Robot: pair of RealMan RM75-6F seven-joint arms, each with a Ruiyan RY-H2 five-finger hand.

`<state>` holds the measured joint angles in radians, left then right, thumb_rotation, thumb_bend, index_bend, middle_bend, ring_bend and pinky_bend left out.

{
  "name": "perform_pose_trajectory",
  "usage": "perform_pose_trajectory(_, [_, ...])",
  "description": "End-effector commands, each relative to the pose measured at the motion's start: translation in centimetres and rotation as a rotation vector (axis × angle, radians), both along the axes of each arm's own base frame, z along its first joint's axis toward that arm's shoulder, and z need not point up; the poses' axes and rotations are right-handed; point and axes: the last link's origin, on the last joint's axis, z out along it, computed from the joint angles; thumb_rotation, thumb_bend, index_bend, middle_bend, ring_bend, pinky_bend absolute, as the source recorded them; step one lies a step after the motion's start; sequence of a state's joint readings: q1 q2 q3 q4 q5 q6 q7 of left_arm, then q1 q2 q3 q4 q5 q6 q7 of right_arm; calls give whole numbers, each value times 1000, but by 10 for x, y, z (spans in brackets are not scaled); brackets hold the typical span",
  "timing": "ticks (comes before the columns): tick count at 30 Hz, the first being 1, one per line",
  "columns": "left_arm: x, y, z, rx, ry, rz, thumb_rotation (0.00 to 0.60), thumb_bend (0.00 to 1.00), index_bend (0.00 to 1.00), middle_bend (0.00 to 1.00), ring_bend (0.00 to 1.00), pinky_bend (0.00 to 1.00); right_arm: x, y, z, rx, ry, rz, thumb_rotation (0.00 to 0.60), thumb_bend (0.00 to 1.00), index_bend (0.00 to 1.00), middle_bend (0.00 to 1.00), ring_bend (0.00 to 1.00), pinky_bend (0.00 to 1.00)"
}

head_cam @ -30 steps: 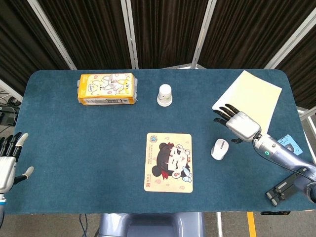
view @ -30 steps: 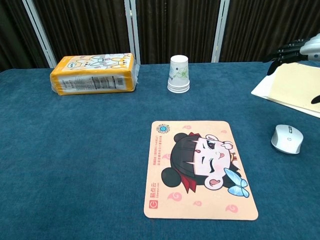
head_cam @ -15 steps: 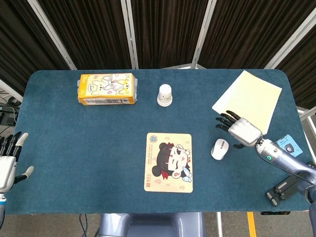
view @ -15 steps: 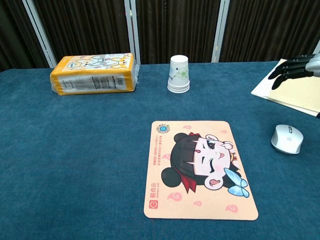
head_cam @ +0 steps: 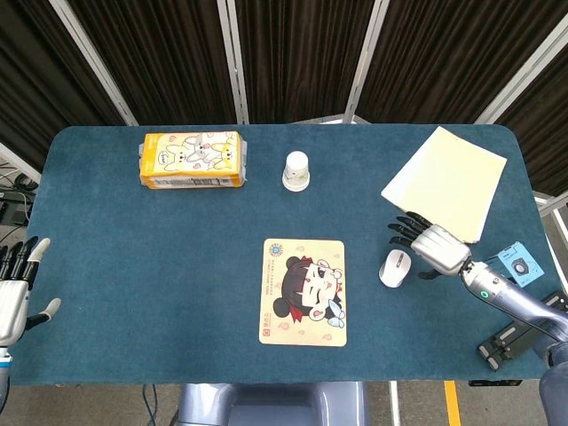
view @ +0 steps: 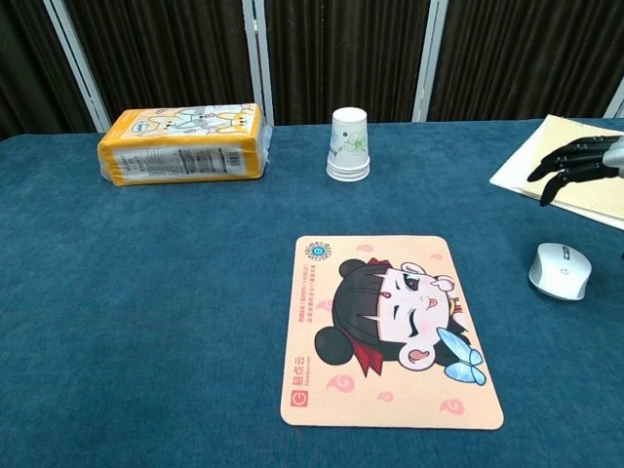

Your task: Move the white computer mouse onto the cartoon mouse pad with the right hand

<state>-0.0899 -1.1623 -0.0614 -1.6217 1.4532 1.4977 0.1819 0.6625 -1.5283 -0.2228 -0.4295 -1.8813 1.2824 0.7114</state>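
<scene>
1. My right hand (head_cam: pixel 432 242) had dropped closer, fingers spread, holding nothing, just beside the mouse (head_cam: pixel 395 267)
2. The mouse lay untouched on the worktop (head_cam: pixel 133 257), right of the pad (head_cam: pixel 303 291); grasp came next

The tabletop (head_cam: pixel 133 257) is deep teal-blue, and on it the mouse pad (head_cam: pixel 303 291) is peach-cream with a cartoon girl who has black hair, pink cheeks and a blue bow. The mouse (head_cam: pixel 395 267) is white with a grey wheel, the cup (head_cam: pixel 296 170) white with a faint green leaf print. The tissue pack (head_cam: pixel 193 160) is orange-yellow with pale cartoon animals, the paper (head_cam: pixel 446 181) pale yellow, and the right hand (head_cam: pixel 430 243) silver with black fingers (head_cam: pixel 402 229).
</scene>
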Motion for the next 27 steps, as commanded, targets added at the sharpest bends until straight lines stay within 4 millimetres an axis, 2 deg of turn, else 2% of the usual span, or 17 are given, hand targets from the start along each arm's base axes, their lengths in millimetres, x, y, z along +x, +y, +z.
perform_pose_trajectory(1, [0, 0, 0, 0, 0, 0, 600, 238, 0, 0, 0, 0, -1, 1, -3, 7, 1, 0, 600, 0, 241, 98, 0, 26])
perform_pose_trajectory(27, [0, 0, -1, 6, 3, 1, 600, 237, 0, 0, 0, 0, -6, 6, -24, 33, 4, -33, 600, 0, 241, 97, 0, 9])
